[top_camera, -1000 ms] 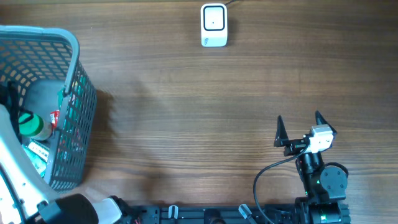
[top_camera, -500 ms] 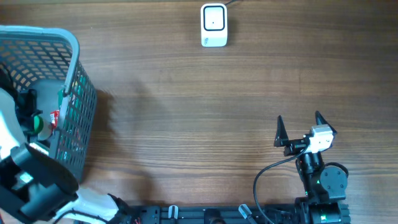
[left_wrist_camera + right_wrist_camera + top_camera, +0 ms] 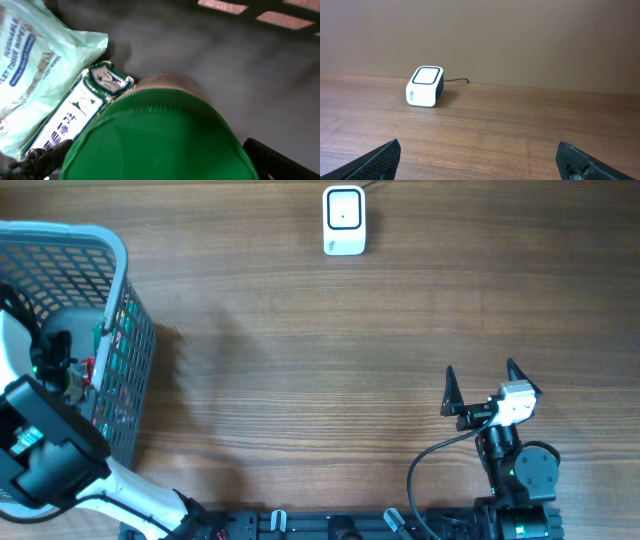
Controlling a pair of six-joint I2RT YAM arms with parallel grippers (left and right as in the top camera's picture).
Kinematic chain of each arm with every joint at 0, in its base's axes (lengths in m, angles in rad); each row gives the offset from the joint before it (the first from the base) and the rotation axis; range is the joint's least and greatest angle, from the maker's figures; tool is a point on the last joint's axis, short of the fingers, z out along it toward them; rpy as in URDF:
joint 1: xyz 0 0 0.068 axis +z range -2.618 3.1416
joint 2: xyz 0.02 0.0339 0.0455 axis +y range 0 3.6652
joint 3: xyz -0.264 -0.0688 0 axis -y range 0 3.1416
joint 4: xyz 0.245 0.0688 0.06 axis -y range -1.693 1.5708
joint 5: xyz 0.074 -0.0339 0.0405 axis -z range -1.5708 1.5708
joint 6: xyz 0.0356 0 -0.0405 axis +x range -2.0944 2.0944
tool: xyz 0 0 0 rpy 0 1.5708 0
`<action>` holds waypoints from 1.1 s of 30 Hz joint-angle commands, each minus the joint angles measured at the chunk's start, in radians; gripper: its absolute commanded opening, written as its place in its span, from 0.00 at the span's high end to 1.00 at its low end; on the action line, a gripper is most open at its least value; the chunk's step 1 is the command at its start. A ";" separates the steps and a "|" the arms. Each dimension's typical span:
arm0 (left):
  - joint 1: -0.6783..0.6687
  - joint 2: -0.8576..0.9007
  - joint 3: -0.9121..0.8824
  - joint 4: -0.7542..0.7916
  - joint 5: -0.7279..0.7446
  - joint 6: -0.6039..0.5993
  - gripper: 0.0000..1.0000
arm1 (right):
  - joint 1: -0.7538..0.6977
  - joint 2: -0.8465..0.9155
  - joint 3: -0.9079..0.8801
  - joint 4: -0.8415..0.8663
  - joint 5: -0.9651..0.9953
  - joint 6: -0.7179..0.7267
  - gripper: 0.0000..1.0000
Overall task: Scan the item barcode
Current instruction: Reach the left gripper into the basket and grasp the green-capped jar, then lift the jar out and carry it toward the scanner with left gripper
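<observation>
Straddling green cap point(image 3: 155, 125), left pincer point(image 3: 162, 159) gapes wide; right pincer point(image 3: 479, 162) gapes empty.

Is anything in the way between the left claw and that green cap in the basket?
Nothing I can see. The green cap sits right in front of the open left gripper. The tissue pack and box lie beside it, not on top.

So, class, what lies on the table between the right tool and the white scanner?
Nothing: only bare table separates the right tool from the scanner, clearest in the right wrist view.
</observation>
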 commanded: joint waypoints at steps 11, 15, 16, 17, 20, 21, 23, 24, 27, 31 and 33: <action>0.018 0.053 -0.051 0.022 -0.113 0.066 0.47 | -0.001 0.000 -0.001 0.004 0.019 0.010 0.00; 0.018 0.032 -0.019 -0.011 -0.151 0.065 0.48 | -0.001 0.000 -0.001 0.004 0.019 0.010 0.00; 0.016 0.020 -0.008 -0.019 -0.148 0.065 0.48 | -0.001 0.000 -0.001 0.004 0.019 0.010 0.00; 0.010 0.002 0.011 -0.031 -0.148 0.066 0.48 | -0.001 0.000 -0.001 0.004 0.019 0.010 0.00; -0.016 -0.049 0.058 -0.060 -0.148 0.066 0.48 | -0.001 0.000 -0.001 0.004 0.019 0.010 0.00; -0.030 -0.073 0.077 -0.072 -0.148 0.066 0.48 | -0.001 0.000 -0.001 0.004 0.019 0.010 0.00; -0.057 -0.127 0.107 -0.085 -0.148 0.066 0.48 | -0.001 0.000 -0.001 0.004 0.019 0.010 0.00; -0.071 -0.156 0.117 -0.088 -0.148 0.066 0.48 | -0.001 0.000 -0.001 0.004 0.019 0.010 0.00; -0.128 -0.288 0.136 -0.090 -0.148 0.065 0.47 | -0.001 0.000 -0.001 0.004 0.019 0.010 0.00; -0.193 -0.433 0.136 -0.090 -0.148 0.065 0.47 | -0.001 0.000 -0.001 0.004 0.019 0.010 0.00; -0.250 -0.524 0.136 -0.084 -0.147 0.065 0.47 | -0.001 0.000 -0.001 0.004 0.019 0.010 0.00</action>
